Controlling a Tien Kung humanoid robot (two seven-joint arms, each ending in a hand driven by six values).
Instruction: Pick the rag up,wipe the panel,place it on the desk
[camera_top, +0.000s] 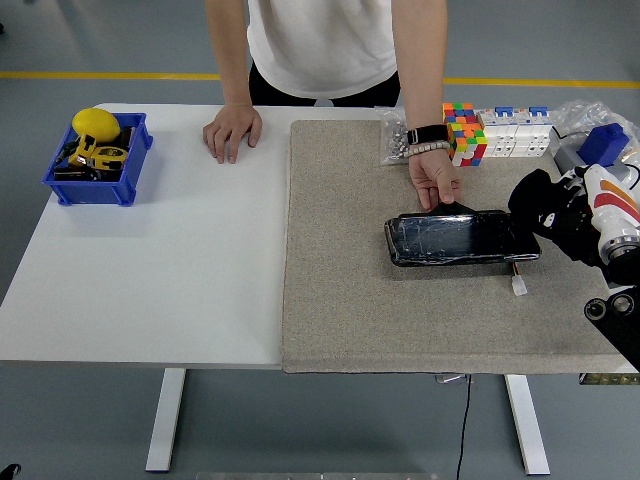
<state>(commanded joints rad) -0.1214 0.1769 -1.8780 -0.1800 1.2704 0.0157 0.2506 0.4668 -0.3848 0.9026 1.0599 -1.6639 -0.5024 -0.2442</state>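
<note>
The right hand (548, 212) sits at the right end of the panel (462, 238), fingers curled around the black rag (531, 197). Black on black, so the exact grip is hard to make out. The panel lies flat on the grey mat (400, 260). A person's hand (436, 182) touches the panel's far edge; the person's other hand (232, 130) rests on the white table (150, 270).
</note>
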